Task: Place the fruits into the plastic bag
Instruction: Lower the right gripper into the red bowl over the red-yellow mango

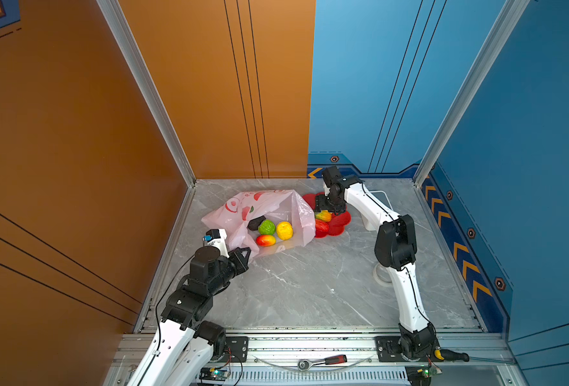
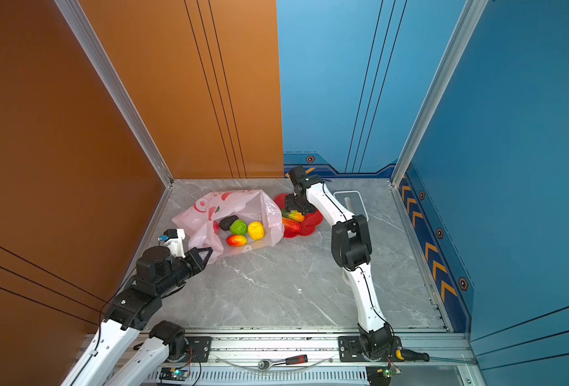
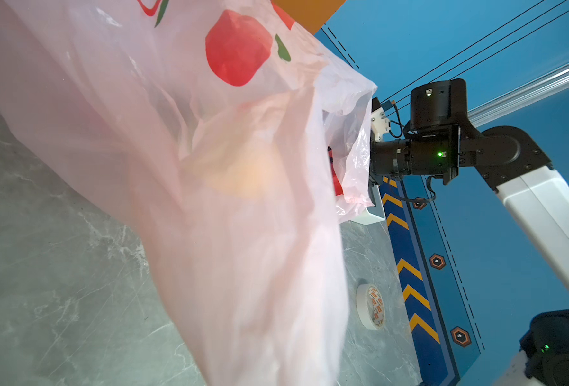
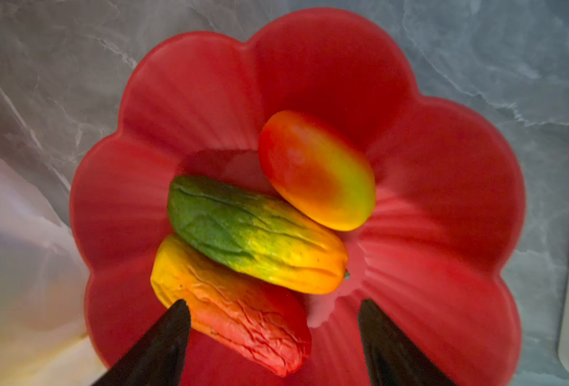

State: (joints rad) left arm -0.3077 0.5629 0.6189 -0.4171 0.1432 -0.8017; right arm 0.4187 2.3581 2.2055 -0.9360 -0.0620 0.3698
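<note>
The left gripper point(image 1: 247, 253) is clamped on the near rim of the plastic bag point(image 1: 239, 209), apparently lifting the film so the mouth gapes just beside the red flower-shaped dish point(image 1: 341, 219). Inside lie the avocado point(image 1: 255, 223), green fruit point(image 1: 266, 227), lemon point(image 1: 284, 230) and red-yellow mango point(image 1: 265, 240). The right gripper point(image 4: 273, 304) hangs spread wide over the dish, jaws astride the wrinkled orange-red fruit point(image 4: 233, 307), probably the next pick; the green-yellow fruit point(image 4: 256, 234) and smooth mango point(image 4: 316, 170) wait beside it

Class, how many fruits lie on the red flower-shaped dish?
3 on the dish: a smooth red-yellow mango, a green-yellow fruit against it, and a wrinkled orange-red fruit against that. None appears hidden.
</note>
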